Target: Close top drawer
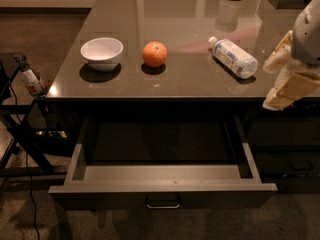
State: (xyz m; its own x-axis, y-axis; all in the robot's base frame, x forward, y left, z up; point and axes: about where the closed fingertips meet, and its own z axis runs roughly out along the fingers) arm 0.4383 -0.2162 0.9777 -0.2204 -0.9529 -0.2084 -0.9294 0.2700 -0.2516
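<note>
Dark grey and pulled far out toward us, the top drawer (165, 187) juts from under the table (190, 81), so we judge the whole push remains. Our gripper (286, 79) hangs at the right edge, well apart from the handle (162, 203); it is partly open and closing.

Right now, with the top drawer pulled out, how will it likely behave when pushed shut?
The drawer looks empty, so it should probably slide easily. It is wide; a push away from the central handle might skew it. The gripper hangs over the table's right edge, apart from it.
</note>
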